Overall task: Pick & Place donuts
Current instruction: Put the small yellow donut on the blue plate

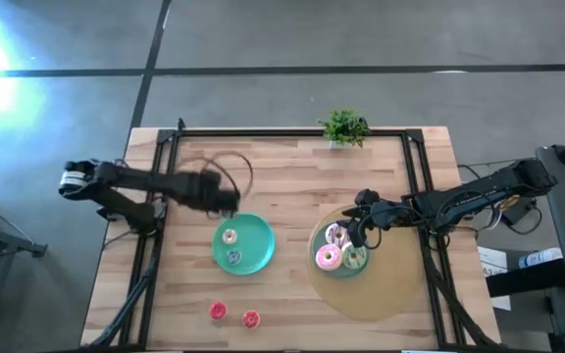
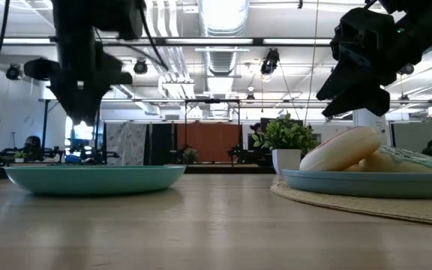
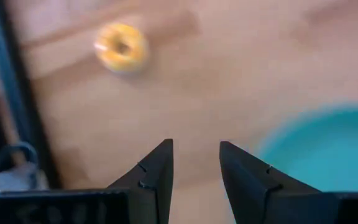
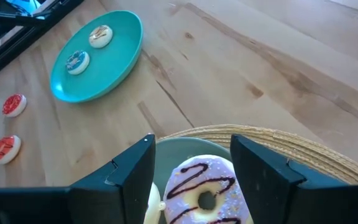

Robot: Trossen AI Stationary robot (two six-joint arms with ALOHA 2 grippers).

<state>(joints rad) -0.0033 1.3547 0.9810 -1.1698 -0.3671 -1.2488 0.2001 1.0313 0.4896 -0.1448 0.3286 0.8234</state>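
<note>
My left gripper (image 1: 229,203) hovers open above the bare wood just beyond the far edge of the left teal plate (image 1: 258,257). In its wrist view the left gripper (image 3: 196,149) has a tiny yellow donut (image 3: 122,46) lying flat on the table ahead of it. A cream donut (image 1: 229,235) and a blue donut (image 1: 233,257) lie on that plate. My right gripper (image 4: 191,146) is open above the white-pink donut (image 4: 207,190), one finger on either side, clear of it. The pink donut (image 1: 328,258) and green donut (image 1: 355,258) share the right plate (image 2: 328,182).
Two tiny red donuts (image 1: 218,311) (image 1: 251,319) lie on the wood near the table's near edge. The right plate sits on a round woven mat (image 1: 376,289). A small potted plant (image 1: 344,127) stands at the far edge. Black frame rails (image 1: 160,176) run along both sides.
</note>
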